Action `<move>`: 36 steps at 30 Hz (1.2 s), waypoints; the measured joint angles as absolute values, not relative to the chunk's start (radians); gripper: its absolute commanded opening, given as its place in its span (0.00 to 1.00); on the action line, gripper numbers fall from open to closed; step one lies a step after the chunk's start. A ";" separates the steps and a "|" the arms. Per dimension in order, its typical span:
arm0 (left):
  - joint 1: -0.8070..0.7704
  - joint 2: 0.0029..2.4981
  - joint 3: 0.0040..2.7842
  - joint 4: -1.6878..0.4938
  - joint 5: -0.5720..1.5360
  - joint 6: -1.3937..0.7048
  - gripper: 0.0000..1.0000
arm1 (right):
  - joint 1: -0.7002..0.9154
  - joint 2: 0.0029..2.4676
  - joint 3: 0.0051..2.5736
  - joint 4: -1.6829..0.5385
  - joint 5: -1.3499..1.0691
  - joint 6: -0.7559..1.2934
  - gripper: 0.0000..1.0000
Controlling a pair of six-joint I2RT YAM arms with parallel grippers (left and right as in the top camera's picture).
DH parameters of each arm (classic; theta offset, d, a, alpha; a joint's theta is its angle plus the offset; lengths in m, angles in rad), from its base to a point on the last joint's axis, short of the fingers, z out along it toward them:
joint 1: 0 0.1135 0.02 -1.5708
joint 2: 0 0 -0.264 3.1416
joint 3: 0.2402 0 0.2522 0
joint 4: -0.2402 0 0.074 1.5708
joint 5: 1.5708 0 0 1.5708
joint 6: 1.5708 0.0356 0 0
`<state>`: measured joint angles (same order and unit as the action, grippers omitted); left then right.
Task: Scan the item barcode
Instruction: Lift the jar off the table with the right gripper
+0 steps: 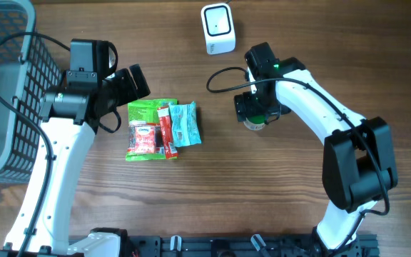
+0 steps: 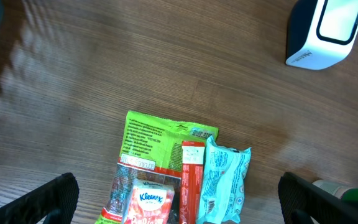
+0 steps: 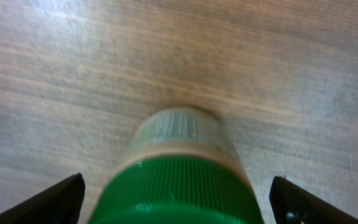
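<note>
Overhead: right gripper (image 1: 257, 113) astride green-capped bottle (image 1: 253, 126)

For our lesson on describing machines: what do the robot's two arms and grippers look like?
The left arm and right arm have smooth white tube-shaped links and chunky black joints. The left gripper and right gripper are black, each with two dark fingers. A thin black cable loops beside the right arm's wrist, where a small green light glows.
</note>
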<state>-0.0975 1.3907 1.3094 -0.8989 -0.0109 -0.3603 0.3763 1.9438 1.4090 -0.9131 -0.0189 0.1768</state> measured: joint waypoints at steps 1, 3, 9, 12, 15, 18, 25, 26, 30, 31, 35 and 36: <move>-0.097 1.391 1.309 -0.899 -0.011 -0.360 1.00 | 0.376 1.944 1.409 -0.906 -0.019 0.177 0.95; -0.097 1.391 1.309 -0.899 -0.011 -0.360 1.00 | 0.376 1.944 1.408 -0.899 -0.019 0.177 0.95; -0.097 1.391 1.309 -0.899 -0.011 -0.360 1.00 | 0.376 1.944 1.408 -0.897 -0.019 0.177 0.95; -0.097 1.391 1.309 -0.899 -0.011 -0.360 1.00 | 0.376 1.944 1.407 -0.899 -0.022 0.177 0.90; -0.097 1.391 1.309 -0.899 -0.011 -0.360 1.00 | 0.376 1.944 1.407 -0.899 -0.023 0.175 0.89; -0.097 1.391 1.309 -0.899 -0.011 -0.360 1.00 | 0.376 1.944 1.407 -0.898 -0.025 0.174 0.89; -0.097 1.391 1.309 -0.899 -0.011 -0.360 1.00 | 0.376 1.944 1.407 -0.913 -0.026 0.174 0.90; -0.097 1.391 1.309 -0.899 -0.011 -0.360 1.00 | 0.376 1.944 1.407 -0.914 -0.025 0.174 0.90; -0.097 1.391 1.309 -0.899 -0.011 -0.360 1.00 | 0.376 1.944 1.407 -0.915 -0.026 0.177 0.93; -0.097 1.391 1.309 -0.899 -0.011 -0.360 1.00 | 0.376 1.944 1.407 -0.915 -0.026 0.178 0.93; -0.097 1.391 1.309 -0.899 -0.011 -0.360 1.00 | 0.376 1.944 1.379 -0.885 -0.026 0.191 0.88; -0.097 1.391 1.309 -0.899 -0.011 -0.360 1.00 | 0.376 1.944 1.366 -0.877 -0.026 0.199 0.87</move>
